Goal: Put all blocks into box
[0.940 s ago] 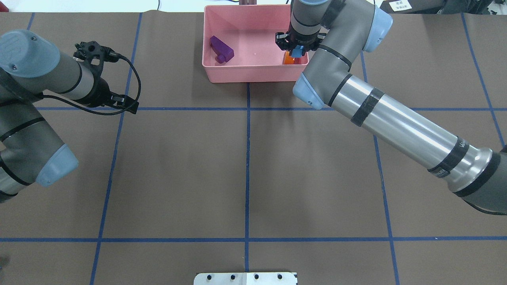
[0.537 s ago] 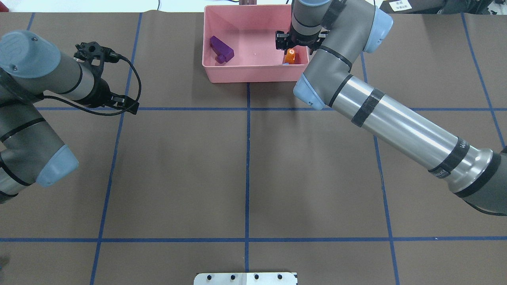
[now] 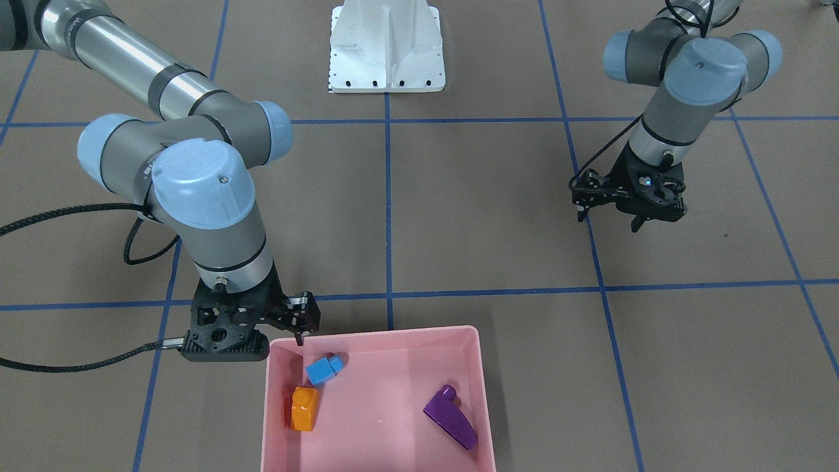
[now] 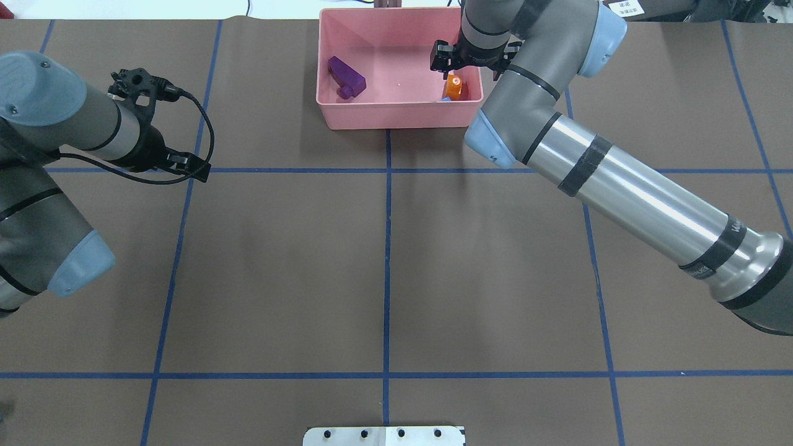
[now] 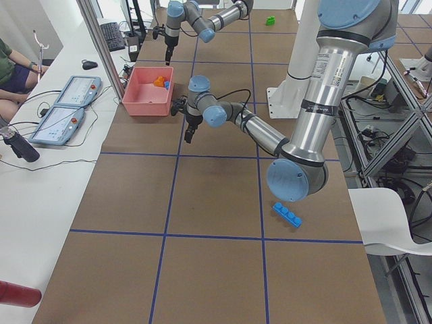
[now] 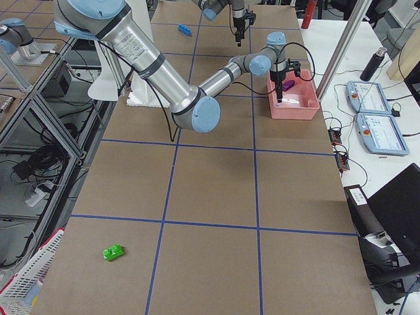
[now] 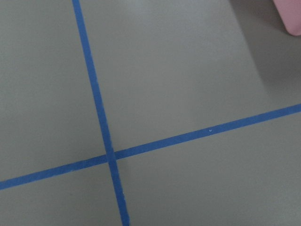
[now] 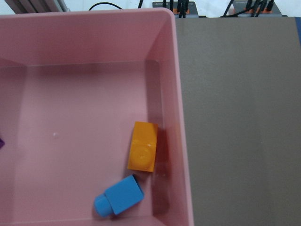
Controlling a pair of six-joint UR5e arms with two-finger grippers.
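Now the right gripper (image 4: 468, 67) hangs empty, jaws wide apart, over the right end of the pink box (image 4: 396, 118) at the overhead view's top, arm bent down. Light-blue cube (image 8: 118, 197) and orange brick (image 8: 142, 147) lie inside.

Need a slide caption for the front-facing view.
Orange brick, light-blue cube and purple brick lie in the pink box, right gripper above its corner; left gripper hangs over the table.

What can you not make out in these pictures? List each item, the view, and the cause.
Small light-blue cube: overhead view, mostly hidden by the box wall.
Purple brick: right wrist view, cut off by the left edge.
Green brick: right side view, studs too small.
Right end effector: front-facing view, opening hidden by its own body.
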